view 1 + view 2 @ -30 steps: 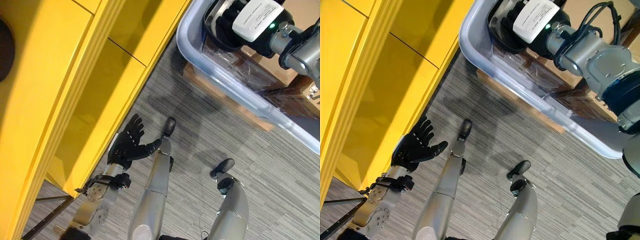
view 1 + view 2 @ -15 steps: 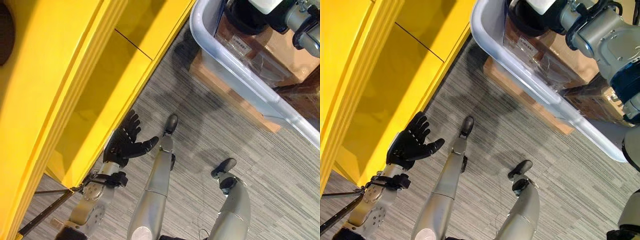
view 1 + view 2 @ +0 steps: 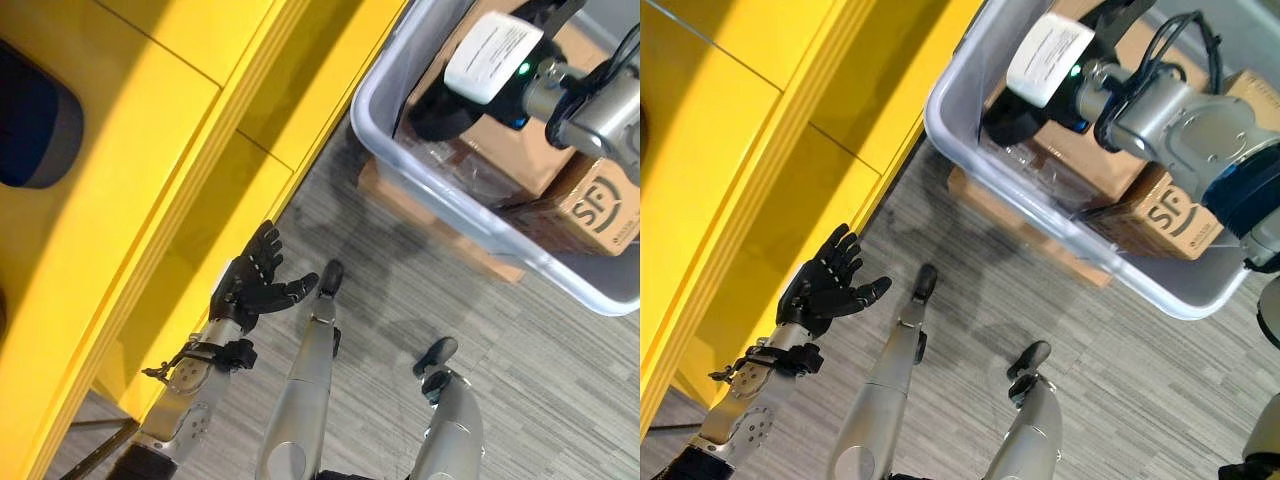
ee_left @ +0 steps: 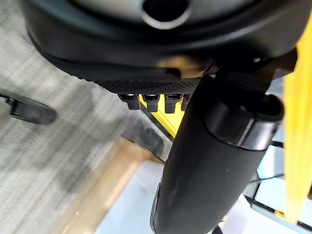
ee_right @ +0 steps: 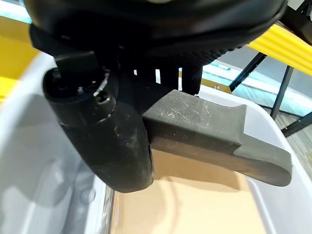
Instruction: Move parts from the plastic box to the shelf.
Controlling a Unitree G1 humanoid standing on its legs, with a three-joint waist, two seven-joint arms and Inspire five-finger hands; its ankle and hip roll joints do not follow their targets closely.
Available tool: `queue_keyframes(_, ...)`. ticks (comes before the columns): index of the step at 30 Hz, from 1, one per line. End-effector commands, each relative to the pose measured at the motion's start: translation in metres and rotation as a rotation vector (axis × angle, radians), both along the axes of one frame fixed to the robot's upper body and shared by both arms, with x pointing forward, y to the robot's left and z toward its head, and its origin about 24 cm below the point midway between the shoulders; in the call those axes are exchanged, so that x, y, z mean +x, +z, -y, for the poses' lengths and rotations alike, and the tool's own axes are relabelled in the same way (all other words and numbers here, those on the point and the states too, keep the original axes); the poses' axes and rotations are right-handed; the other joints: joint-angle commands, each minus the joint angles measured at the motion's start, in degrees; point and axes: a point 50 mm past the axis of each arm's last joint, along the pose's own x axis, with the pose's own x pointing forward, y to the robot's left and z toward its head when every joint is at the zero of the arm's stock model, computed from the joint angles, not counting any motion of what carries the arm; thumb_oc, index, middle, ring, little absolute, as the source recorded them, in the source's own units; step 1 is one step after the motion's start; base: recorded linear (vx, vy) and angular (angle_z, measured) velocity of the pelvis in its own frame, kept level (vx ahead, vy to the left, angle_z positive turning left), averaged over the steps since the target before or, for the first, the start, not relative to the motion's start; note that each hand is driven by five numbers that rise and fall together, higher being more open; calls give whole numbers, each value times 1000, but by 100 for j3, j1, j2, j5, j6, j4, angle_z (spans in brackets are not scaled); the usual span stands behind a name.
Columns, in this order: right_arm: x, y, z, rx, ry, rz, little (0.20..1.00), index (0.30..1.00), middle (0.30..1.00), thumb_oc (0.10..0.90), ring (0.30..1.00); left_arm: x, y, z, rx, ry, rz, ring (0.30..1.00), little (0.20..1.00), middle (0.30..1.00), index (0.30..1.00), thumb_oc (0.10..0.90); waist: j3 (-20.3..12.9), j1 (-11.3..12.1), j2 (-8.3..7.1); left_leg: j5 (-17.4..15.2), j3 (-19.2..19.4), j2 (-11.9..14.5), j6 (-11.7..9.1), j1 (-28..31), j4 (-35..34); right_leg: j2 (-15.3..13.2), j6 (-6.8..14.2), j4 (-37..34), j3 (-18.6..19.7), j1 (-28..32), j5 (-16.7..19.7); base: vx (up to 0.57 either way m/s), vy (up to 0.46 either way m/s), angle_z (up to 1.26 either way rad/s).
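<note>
The pale plastic box (image 3: pixel 362 95) stands at the upper right with cardboard boxes (image 3: pixel 1160 215) inside it. My right hand (image 3: pixel 440 112) is down inside the box, its white cover uppermost. In the right wrist view its thumb (image 5: pixel 105 136) and fingers are curled round a dark grey wedge-shaped part (image 5: pixel 219 131). The yellow shelf (image 3: pixel 150 150) runs along the left side, and a dark rounded part (image 3: pixel 35 130) lies on it. My left hand (image 3: pixel 250 285) hangs beside the shelf's lower front, open, fingers spread, holding nothing; its thumb (image 4: pixel 209 161) shows in the left wrist view.
A wooden board (image 3: pixel 430 225) lies under the plastic box on the grey carpet floor (image 3: pixel 560 380). A second, tan cardboard box (image 3: pixel 490 145) lies flat inside the plastic box beneath my right hand. A dark frame (image 5: pixel 287 83) stands behind the box.
The whole view has shifted, so more of the box and shelf shows. My right hand stays inside the box. The left hand keeps its open pose beside the shelf.
</note>
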Motion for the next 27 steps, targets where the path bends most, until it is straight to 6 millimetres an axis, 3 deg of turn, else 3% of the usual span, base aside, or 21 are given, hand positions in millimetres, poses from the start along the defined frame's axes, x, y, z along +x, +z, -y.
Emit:
queue_keyframes(1,-14,33,9,114,11,110,300,300,300,400,300,0,10,9,-26,-80,70,1000,1000,1000,1000,900,-356,62,-12,-739,95,362,-258,-127,620,246,-75,-558,-136,1487,-408,-18,-37,-15)
queue_keyframes(4,-16,26,13,162,21,75,300,300,300,400,300,1,8,12,-37,-88,66,1000,1000,1000,1000,900,-457,-3,-9,-651,100,460,-295,144,405,322,-48,-849,-199,1763,-321,-15,-34,-14)
queue_keyframes(8,-27,10,18,284,79,2,300,300,300,400,300,1,12,5,42,-86,90,1000,1000,1000,1000,900,-766,-113,-196,-483,133,681,-369,681,-12,550,41,-1468,-242,2285,-102,-21,-22,-13)
queue_keyframes(9,-31,6,21,314,88,-7,300,300,300,400,300,1,14,2,76,-87,98,1000,1000,1000,1000,900,-817,-111,-262,-297,170,710,-336,762,-140,586,33,-1638,-291,2373,81,-58,-4,-18)
queue_keyframes(15,-44,-12,27,432,142,-79,300,300,300,400,300,2,25,-9,220,-61,158,1000,1000,1000,1000,900,-1212,-265,-442,-107,252,967,-436,1387,-611,760,104,-2113,-262,2844,332,0,-33,-16)
queue_keyframes(21,-59,-28,24,555,240,-129,300,300,300,400,300,1,50,-20,387,-28,285,1000,1000,1000,1000,900,-1658,-427,-571,58,432,1270,-547,1938,-975,924,176,-2477,-139,3180,500,4,-37,-22)
queue_keyframes(27,-66,-36,18,629,324,-128,300,300,300,400,300,-3,84,-23,632,37,488,1000,1000,1000,1000,900,-2122,-663,-570,118,798,1620,-697,2677,-1428,1074,207,-2746,128,3470,486,29,-15,-31)
